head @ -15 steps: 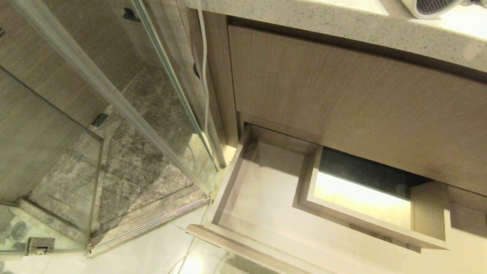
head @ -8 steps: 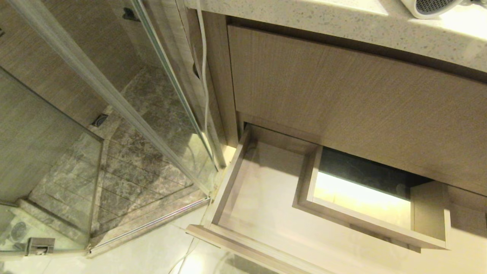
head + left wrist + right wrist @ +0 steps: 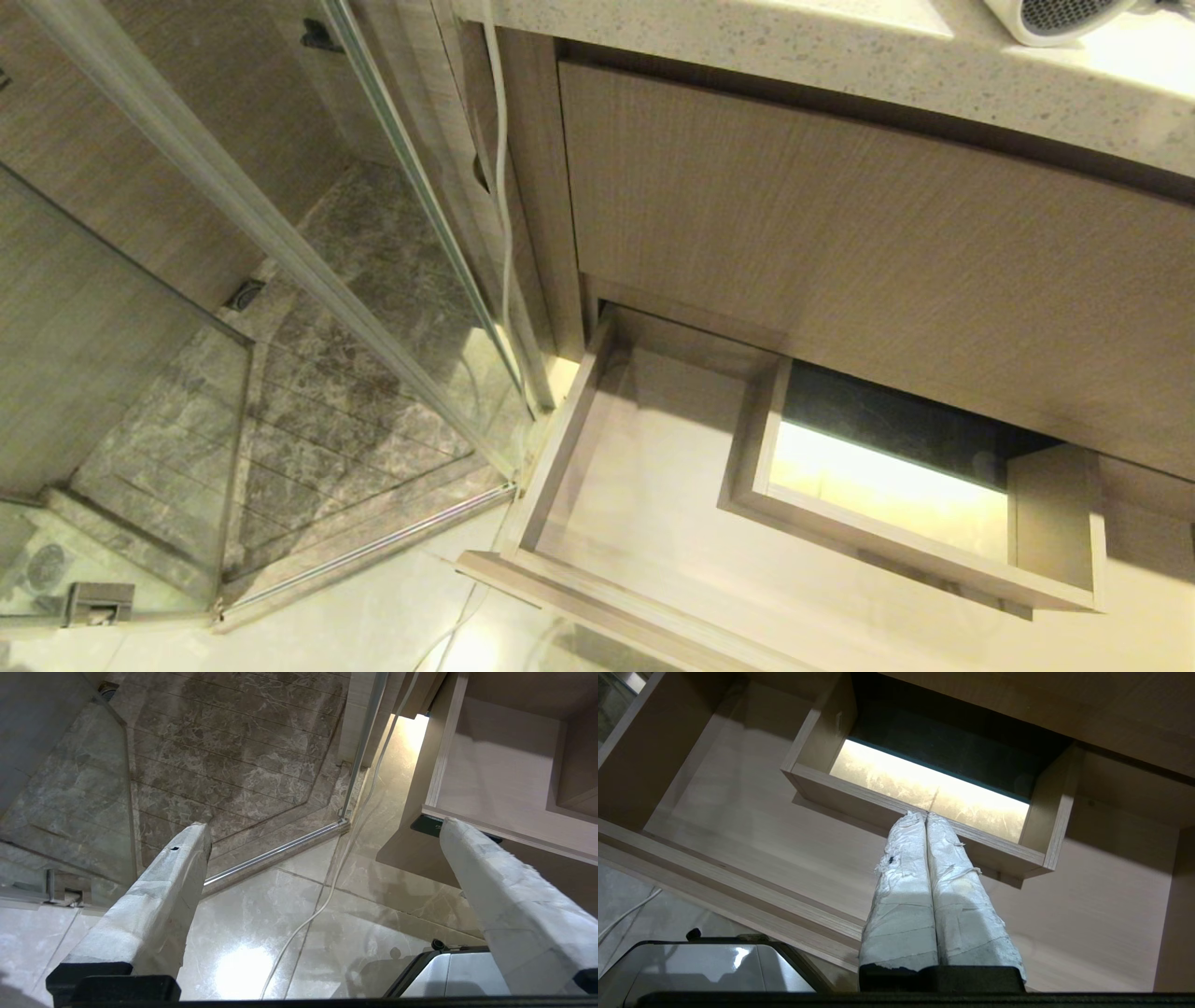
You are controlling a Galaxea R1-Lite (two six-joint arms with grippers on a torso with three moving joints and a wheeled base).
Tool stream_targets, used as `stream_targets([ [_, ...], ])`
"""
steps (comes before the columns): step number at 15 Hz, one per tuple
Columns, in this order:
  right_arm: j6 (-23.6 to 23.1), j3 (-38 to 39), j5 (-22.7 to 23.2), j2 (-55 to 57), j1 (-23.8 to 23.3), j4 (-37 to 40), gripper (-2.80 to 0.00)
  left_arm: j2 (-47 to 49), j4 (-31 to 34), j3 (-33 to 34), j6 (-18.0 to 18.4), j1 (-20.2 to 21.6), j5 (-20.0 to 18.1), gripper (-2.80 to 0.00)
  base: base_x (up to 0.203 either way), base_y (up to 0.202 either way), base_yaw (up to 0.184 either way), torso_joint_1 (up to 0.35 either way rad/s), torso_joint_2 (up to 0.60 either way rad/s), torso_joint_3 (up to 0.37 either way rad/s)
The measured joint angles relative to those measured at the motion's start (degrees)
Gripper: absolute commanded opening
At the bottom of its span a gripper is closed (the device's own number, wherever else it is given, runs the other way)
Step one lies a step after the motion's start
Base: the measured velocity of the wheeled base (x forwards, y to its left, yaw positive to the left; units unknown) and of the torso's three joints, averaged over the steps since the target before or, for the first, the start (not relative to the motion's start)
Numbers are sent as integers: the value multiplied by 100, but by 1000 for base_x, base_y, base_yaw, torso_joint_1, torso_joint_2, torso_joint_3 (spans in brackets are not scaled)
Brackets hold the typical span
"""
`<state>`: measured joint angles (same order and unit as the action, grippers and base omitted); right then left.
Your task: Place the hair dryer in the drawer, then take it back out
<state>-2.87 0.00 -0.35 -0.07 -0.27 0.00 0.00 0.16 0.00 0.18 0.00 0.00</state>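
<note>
The right gripper hangs over the open drawer, jaws pressed together, empty. The left gripper (jaws spread wide, empty) hangs above the floor. The hair dryer lies on the counter above.

Only the grille end of the hair dryer shows on the countertop; the top edge of the head view cuts away its barrel, handle and cord. The drawer runs off the bottom and right of that view, so its front face is unseen. Neither arm appears there. The tall panel above leaves the drawer's back in sight. A white cable passes out of sight above and below.
</note>
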Motion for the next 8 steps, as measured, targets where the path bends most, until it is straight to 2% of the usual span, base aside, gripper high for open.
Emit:
stream_targets([
  [6, 53, 0, -11, 0, -2, -13, -280, 0, 2, 0, -1, 0, 0, 0, 0, 0, 0, 0, 0, 0],
  [8, 42, 0, 0, 0, -2, -5, -280, 0, 4, 0, -1, 0, 0, 0, 0, 0, 0, 105, -245, -131],
])
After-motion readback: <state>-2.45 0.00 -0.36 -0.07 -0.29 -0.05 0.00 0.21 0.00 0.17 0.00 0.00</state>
